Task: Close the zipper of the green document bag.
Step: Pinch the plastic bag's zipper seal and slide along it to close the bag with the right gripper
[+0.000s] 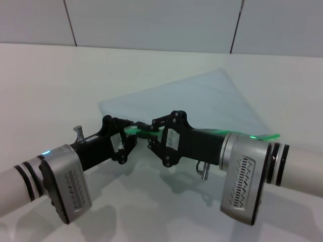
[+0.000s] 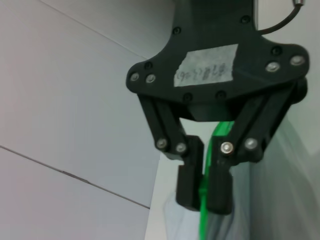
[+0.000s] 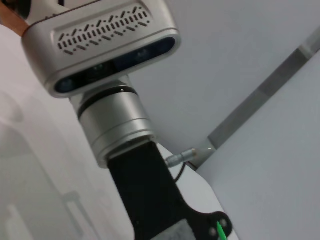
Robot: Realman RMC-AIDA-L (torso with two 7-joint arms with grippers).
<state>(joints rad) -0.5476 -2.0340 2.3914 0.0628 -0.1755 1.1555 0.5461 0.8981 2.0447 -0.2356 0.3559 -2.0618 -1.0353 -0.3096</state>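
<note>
The green document bag (image 1: 202, 101) is held with its zipper edge raised above the white table, a pale translucent pouch with its corner pointing away from me. Its bright green zipper (image 1: 135, 130) runs along the near edge, mostly hidden behind my right arm, with its far end sticking out on the right. My left gripper (image 1: 129, 136) holds the left end of that edge, fingers drawn together. My right gripper (image 1: 151, 135) pinches the zipper right beside it. In the left wrist view the right gripper (image 2: 204, 206) is shut with the zipper (image 2: 202, 220) pinched between its fingers (image 2: 187, 187). The slider is hidden.
The white table (image 1: 50, 85) extends to a grey panelled wall (image 1: 151, 20) behind the bag. In the right wrist view the left arm's silver wrist housing (image 3: 100, 45) fills the frame, with a sliver of the zipper (image 3: 219, 231) at its gripper base.
</note>
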